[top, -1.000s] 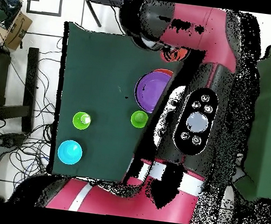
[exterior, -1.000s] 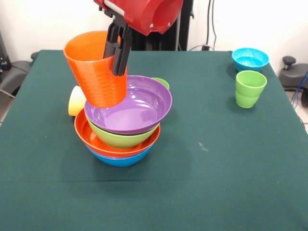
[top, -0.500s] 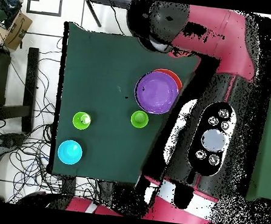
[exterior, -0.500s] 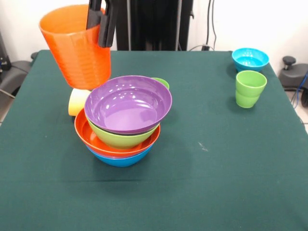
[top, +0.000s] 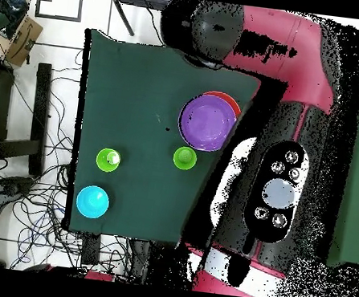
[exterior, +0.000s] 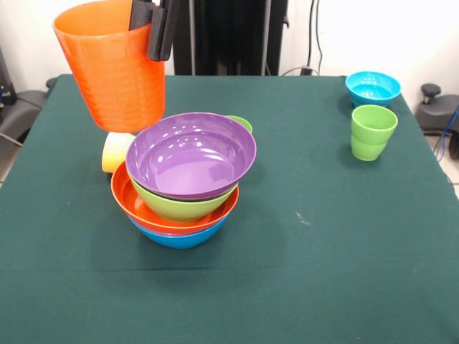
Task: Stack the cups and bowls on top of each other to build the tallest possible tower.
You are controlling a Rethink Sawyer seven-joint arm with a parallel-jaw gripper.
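The claw (exterior: pixel 159 29) comes down at the top left of the front view, its black fingers clamped over the rim of the orange cup (exterior: pixel 113 68), one finger outside the wall and the other inside. The cup hangs upright in the air, tilted a little, at about 10 o'clock from the tower (exterior: pixel 183 183) and clear of it (its base sits just above the yellow cup (exterior: pixel 115 151) in the picture, though I cannot tell whether they are close in depth).

The tower stands left of the middle of the green tabletop (exterior: pixel 323 236): a blue bowl (exterior: pixel 179 237) at the bottom, an orange bowl (exterior: pixel 143 213) nested in it, a lime green bowl (exterior: pixel 179 206) in that, and the purple bowl (exterior: pixel 191 154) on top, leaning slightly toward the viewer. The yellow cup lies on its side at 9 o'clock of the tower, just beside it. A green cup (exterior: pixel 242 123) peeks out behind the purple bowl's rim at about 1 o'clock.

Well apart, toward 2 o'clock, a light green cup (exterior: pixel 373 132) stands upright, and just beyond it at 12 o'clock sits a turquoise bowl (exterior: pixel 372 87) near the tabletop's corner.

From overhead the red arm (top: pixel 294 96) covers the side of the tabletop beside the tower.
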